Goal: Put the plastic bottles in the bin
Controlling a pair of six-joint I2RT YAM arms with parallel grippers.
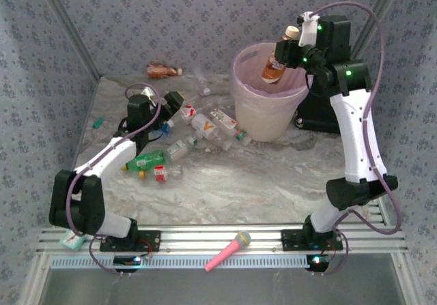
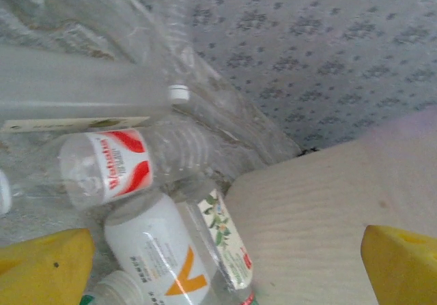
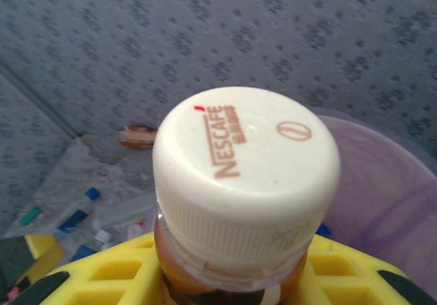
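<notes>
Top external: looking down from above and behind both arm bases, taking in the whole worktop (image 1: 273, 175) and the bin (image 1: 266, 121).
Left wrist: sitting low and very near, facing across the heap of bottles (image 2: 136, 175) to the bin's side, yellow fingers (image 2: 41, 264) of the left hand (image 2: 225, 257) edging the bottom corners.
Right wrist: riding high over the bin, crowding the cap of the brown bottle (image 3: 246, 175) in the right hand (image 3: 232, 281), facing the far wall.
Shared: all three are catching the heap and the bin.

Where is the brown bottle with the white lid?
In the top view it's at the back right: the right claw holds the brown bottle by its neck, tilted, over the mouth of the bin.
</notes>
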